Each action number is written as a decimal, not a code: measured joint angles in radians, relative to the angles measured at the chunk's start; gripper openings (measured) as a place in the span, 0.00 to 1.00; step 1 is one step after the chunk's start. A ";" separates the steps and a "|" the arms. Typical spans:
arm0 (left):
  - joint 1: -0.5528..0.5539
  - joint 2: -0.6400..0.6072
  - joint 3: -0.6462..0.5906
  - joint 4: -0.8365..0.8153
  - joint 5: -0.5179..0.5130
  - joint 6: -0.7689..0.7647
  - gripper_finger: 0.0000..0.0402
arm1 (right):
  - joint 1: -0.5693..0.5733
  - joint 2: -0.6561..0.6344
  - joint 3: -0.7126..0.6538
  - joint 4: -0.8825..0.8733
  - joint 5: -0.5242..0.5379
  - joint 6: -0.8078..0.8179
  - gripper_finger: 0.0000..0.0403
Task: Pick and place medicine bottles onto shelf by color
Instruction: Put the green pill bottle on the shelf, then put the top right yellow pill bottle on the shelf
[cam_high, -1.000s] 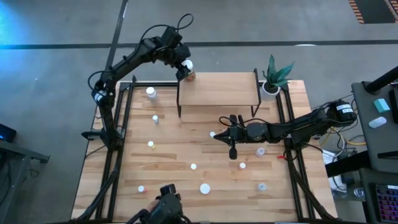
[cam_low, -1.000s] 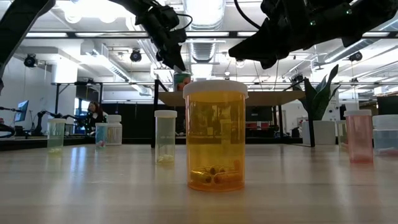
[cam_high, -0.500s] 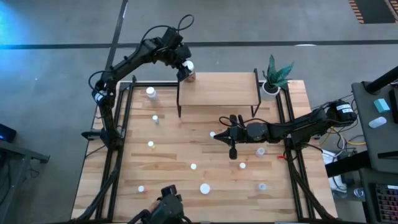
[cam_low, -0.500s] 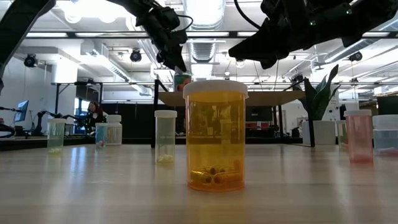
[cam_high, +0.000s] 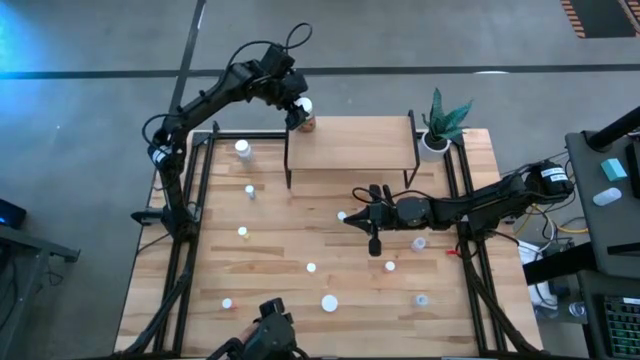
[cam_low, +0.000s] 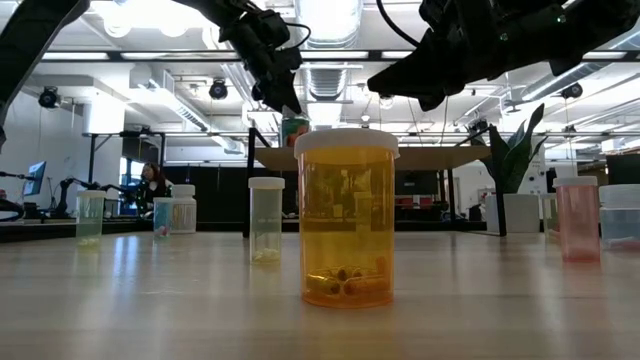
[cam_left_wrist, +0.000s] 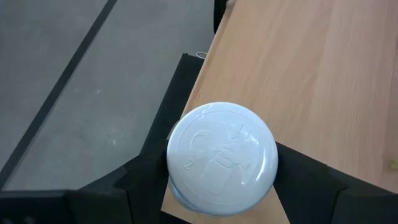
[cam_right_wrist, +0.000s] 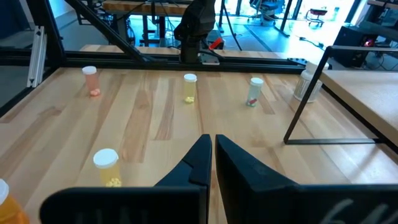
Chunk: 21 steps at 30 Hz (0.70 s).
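While my right gripper (cam_high: 352, 218) hovers over the middle of the wood-plank tabletop (cam_high: 270, 245) with its fingers pressed together on nothing, white-capped bottles stand scattered around it: nearest the low camera a clear amber bottle (cam_low: 346, 218) with a few pills at its bottom, a pink one (cam_low: 577, 219) to its right, and a pale yellow one (cam_low: 266, 220) to its left. Farther back, my left gripper (cam_high: 297, 108) clenches a small orange-bodied bottle with a round white embossed cap (cam_left_wrist: 222, 157) at the far left corner of the light-wood shelf on black legs (cam_high: 352, 143).
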 joint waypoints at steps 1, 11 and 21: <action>-0.001 0.000 0.000 0.000 0.000 0.000 0.61 | 0.000 0.000 0.000 0.000 0.000 0.000 0.03; -0.010 -0.001 0.005 -0.018 0.004 0.001 0.63 | 0.000 0.000 0.000 0.000 0.000 0.001 0.03; -0.017 -0.010 0.005 -0.023 -0.013 0.005 0.78 | 0.000 0.000 0.000 0.000 -0.001 0.000 0.03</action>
